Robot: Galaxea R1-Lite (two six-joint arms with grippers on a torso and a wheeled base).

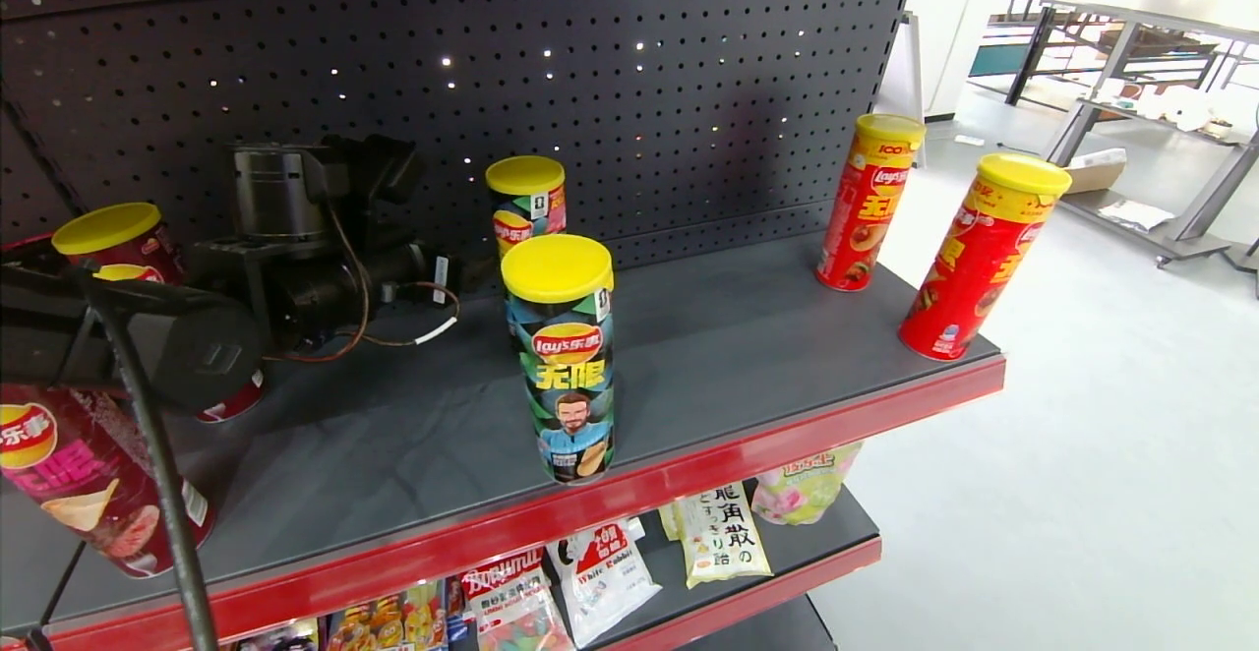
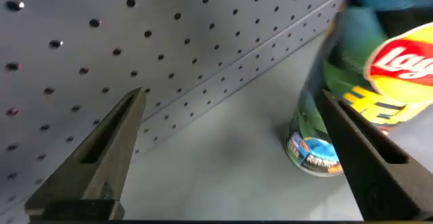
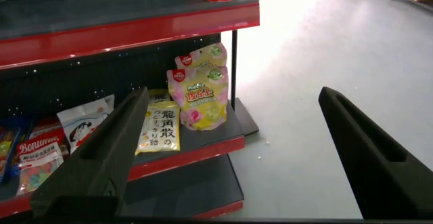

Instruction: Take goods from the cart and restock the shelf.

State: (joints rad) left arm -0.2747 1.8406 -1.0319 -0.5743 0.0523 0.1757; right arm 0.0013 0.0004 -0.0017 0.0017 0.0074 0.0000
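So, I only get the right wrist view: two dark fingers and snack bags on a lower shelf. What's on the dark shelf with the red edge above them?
Observer: On the upper shelf, a tall front red tube with a yellow lid and a matching back red tube stand upright at the right end.
Operator: Anything in the middle?
Observer: Two tall dark green tubes with yellow lids: the front green tube near the red edge, the back green tube by the black pegboard.
Operator: And the other arm?
Observer: The left gripper is open over the upper shelf, close to the pegboard, holding nothing.
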